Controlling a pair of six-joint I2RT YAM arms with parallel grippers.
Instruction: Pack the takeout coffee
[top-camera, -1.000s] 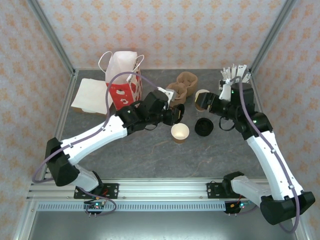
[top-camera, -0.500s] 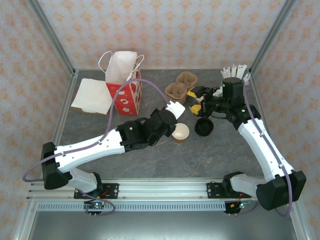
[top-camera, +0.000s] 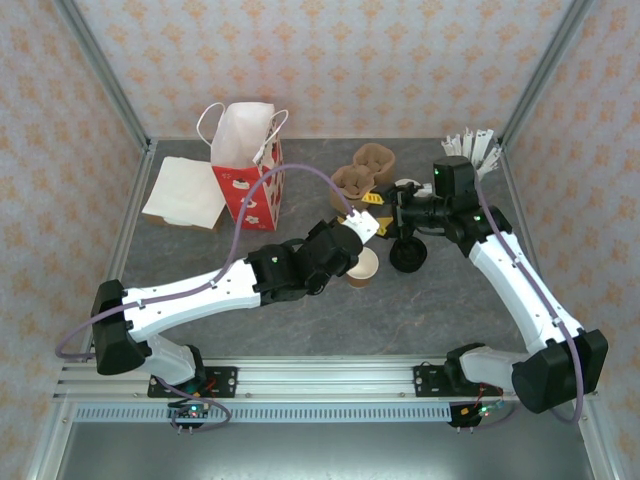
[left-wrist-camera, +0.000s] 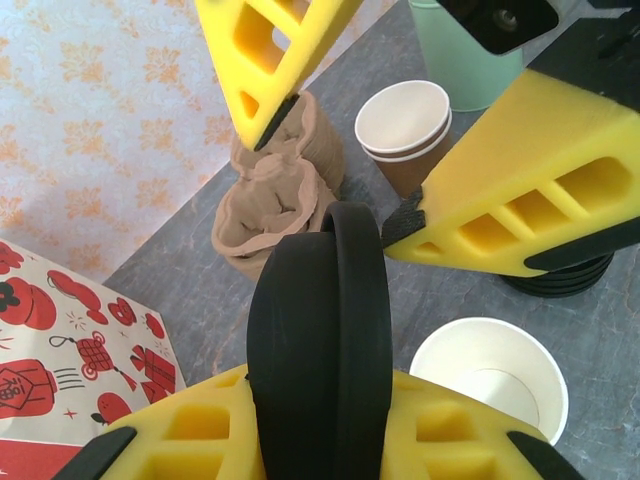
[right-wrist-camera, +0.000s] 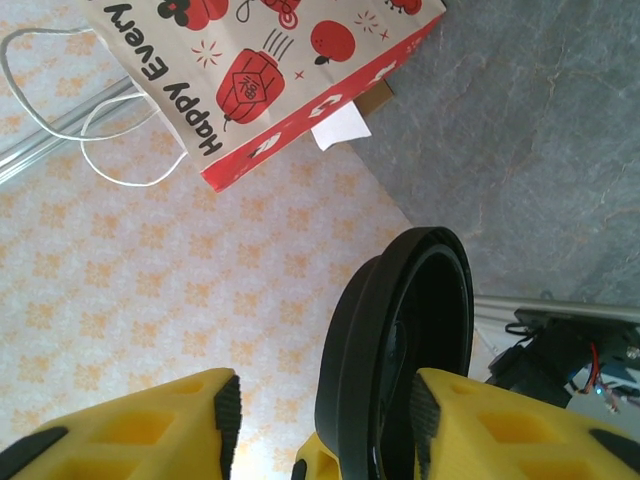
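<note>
Black lid (left-wrist-camera: 320, 330) held in the left hand (left-wrist-camera: 320, 400): fingers closed on it, a pad on each flat face, disc standing on edge. Hold looks firm from the wrist view.

The right hand (right-wrist-camera: 325, 395) meets it head-on, fingers spread wide astride the same lid. One pad (left-wrist-camera: 410, 225) touches or all but touches the rim. The other pad (left-wrist-camera: 262, 130) is clear of it. Not gripping anything.

Cup (top-camera: 362, 266) upright on the desk (top-camera: 420, 310), mouth open, pale inside showing, no lid on. It sits below the left hand, just on the arm-base side of its fingertips. For the right hand it lies lower and past the left hand's fingers. Left hand is the nearer.

Judgement: coffee not yet capped, so packing has barely begun. This reads as a re-grip or hand-over of the lid above the cup.

The relation that matters: the lid's faces stand vertical while the cup's mouth faces up, so the two are square to each other. Whichever hand carries the lid must roll it flat and centre it over the rim before pressing. A tilted lid would likely catch one side and tip the light cup.

Stack of spare lids (top-camera: 408, 255) just beside the cup, under the right hand. Pulp carrier (left-wrist-camera: 270, 200) and nested spare cups (left-wrist-camera: 405, 125) lie beyond both hands.
</note>
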